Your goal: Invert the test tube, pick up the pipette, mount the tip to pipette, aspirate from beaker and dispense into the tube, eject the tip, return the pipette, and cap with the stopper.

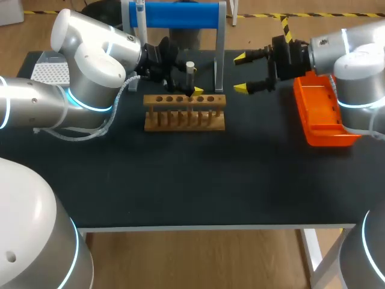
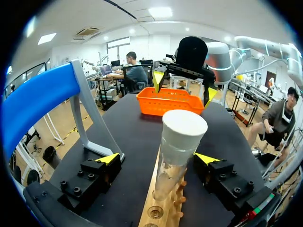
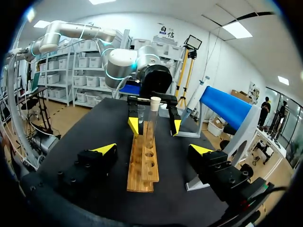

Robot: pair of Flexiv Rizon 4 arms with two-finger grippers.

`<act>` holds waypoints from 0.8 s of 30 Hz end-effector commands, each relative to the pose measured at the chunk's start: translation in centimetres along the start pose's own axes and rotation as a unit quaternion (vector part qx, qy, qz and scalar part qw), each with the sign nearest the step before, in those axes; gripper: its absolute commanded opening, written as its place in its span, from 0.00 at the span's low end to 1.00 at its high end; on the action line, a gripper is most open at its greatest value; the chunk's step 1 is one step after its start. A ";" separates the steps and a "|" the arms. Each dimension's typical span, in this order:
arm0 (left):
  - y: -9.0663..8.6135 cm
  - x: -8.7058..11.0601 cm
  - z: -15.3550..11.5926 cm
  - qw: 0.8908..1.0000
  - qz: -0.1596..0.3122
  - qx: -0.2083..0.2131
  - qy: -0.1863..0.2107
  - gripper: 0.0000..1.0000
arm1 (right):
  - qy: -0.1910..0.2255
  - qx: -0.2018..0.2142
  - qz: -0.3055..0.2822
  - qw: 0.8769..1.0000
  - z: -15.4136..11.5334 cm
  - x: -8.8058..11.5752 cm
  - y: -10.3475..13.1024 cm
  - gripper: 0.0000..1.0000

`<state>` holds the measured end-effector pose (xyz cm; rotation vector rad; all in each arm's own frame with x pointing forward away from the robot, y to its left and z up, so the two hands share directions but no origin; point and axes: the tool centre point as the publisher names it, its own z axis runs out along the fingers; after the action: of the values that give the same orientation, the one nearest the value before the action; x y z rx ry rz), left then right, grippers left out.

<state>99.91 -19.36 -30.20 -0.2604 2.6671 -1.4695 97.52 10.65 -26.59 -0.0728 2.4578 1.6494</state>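
A clear test tube (image 1: 190,75) with a white top stands upright in the wooden rack (image 1: 184,114). My left gripper (image 1: 191,85) straddles it, open. In the left wrist view the tube (image 2: 176,156) rises between the yellow fingertips (image 2: 108,158), with a gap on each side, so my left gripper (image 2: 158,159) touches nothing. My right gripper (image 1: 240,73) hangs open to the right of the rack, empty. Seen from the right wrist, that gripper (image 3: 152,150) points along the rack (image 3: 144,163) toward the tube (image 3: 152,111) and my left gripper (image 3: 155,125).
An orange tray (image 1: 322,114) lies at the right edge, under my right arm. A blue-topped stand (image 1: 180,15) is behind the rack, with its grey post (image 1: 219,54) close to the tube. A white tip box (image 1: 51,72) sits at the far left.
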 end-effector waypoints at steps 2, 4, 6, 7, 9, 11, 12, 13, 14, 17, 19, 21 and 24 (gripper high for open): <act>0.0 -0.1 0.0 1.000 0.000 0.000 0.002 1.00 | -0.001 0.002 0.000 1.000 -0.1 0.1 0.1 1.00; 0.1 -0.1 -0.5 1.000 -0.001 -0.001 -0.005 1.00 | -0.001 0.002 0.000 1.000 -0.1 0.1 0.1 1.00; 0.3 0.0 -1.0 1.000 -0.003 -0.003 -0.010 1.00 | -0.001 0.002 0.000 1.000 -0.1 0.1 0.1 1.00; 0.4 0.1 -1.2 1.000 -0.004 -0.004 -0.013 1.00 | -0.001 0.002 0.000 1.000 -0.1 0.1 0.1 1.00; 0.6 0.4 -1.5 1.000 -0.004 -0.011 -0.016 1.00 | -0.001 0.002 0.000 1.000 -0.1 0.1 0.1 1.00; 0.8 0.6 -1.9 1.000 -0.005 -0.016 -0.018 1.00 | -0.001 0.002 0.000 1.000 -0.1 0.1 0.1 1.00; 0.8 0.6 -2.1 1.000 -0.006 -0.017 -0.021 1.00 | -0.001 0.002 0.000 1.000 -0.1 0.1 0.1 1.00; 1.0 0.6 -2.4 0.999 -0.008 -0.024 -0.026 1.00 | -0.001 0.002 0.000 1.000 -0.1 0.1 0.1 1.00; 1.1 0.7 -2.6 0.999 -0.009 -0.031 -0.029 1.00 | -0.001 0.002 0.000 1.000 -0.1 0.1 0.1 1.00; 1.5 0.7 -3.5 0.998 -0.015 -0.040 -0.043 1.00 | -0.001 0.002 0.000 1.000 -0.1 0.1 0.1 1.00; 1.7 0.7 -4.1 0.997 -0.020 -0.056 -0.057 1.00 | -0.001 0.002 0.000 1.000 -0.1 0.1 0.1 1.00; 2.0 0.6 -4.8 0.995 -0.025 -0.064 -0.072 1.00 | -0.001 0.002 0.000 1.000 -0.1 0.1 0.1 1.00; 2.3 0.4 -5.9 0.992 -0.033 -0.079 -0.093 1.00 | -0.001 0.002 0.000 1.000 -0.1 0.1 0.1 1.00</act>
<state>99.34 -14.06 -29.89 -0.4472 2.6414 -1.2373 97.43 10.61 -26.57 -0.0717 2.4575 1.6471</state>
